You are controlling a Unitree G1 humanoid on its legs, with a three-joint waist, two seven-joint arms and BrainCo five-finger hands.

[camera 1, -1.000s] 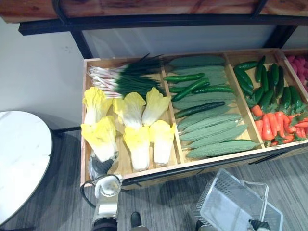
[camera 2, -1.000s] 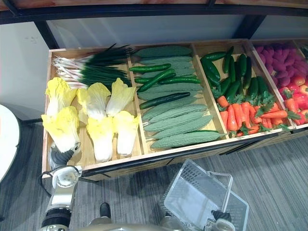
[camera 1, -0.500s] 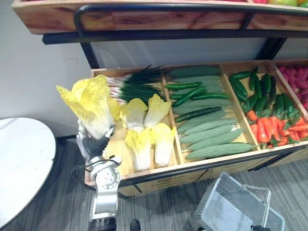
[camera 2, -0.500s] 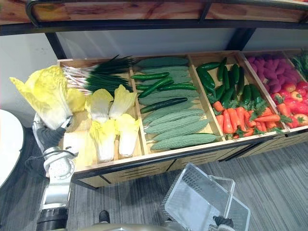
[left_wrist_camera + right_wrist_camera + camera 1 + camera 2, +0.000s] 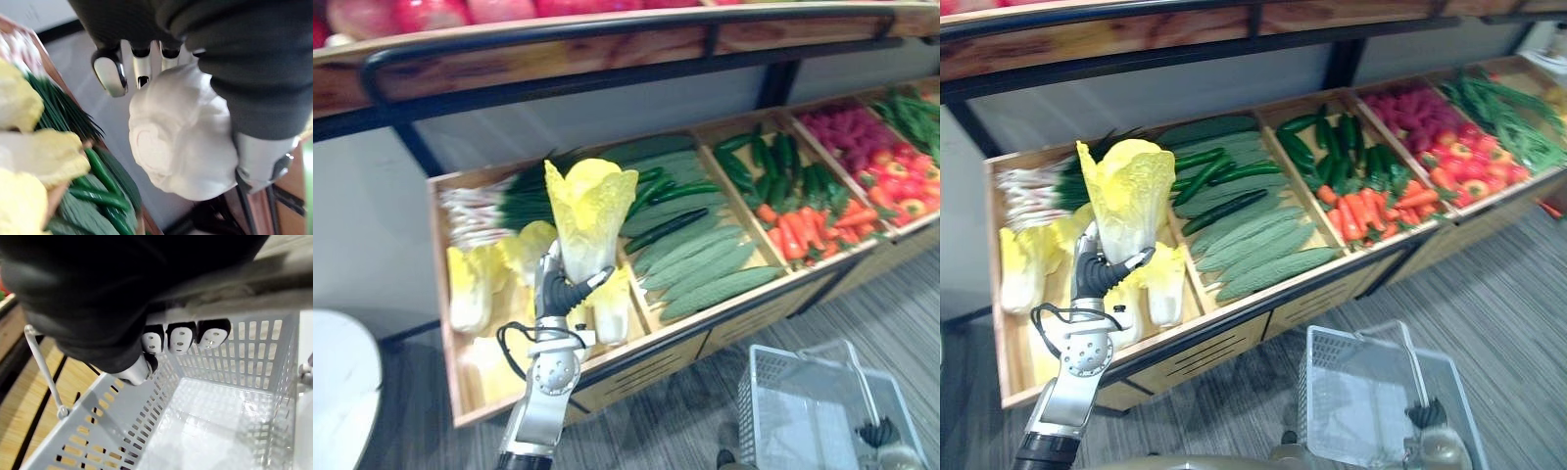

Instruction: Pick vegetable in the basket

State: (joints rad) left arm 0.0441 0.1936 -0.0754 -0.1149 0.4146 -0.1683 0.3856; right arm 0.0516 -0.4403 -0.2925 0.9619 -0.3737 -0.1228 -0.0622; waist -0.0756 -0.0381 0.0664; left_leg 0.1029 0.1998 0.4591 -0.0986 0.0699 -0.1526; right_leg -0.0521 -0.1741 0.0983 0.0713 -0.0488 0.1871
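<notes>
Left robot hand (image 5: 563, 292) is wrapped round the napa cabbage (image 5: 587, 215) at its white base, holding it upright above the wooden crate (image 5: 626, 367), well apart from the basket (image 5: 764, 392). Right robot hand (image 5: 878, 433), mostly cut off, grips its handle.

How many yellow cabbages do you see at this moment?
5 sure: one cabbage held up in the left hand; four lying in the crate, at its left, behind the hand and right of it. The arm may hide more.
</notes>
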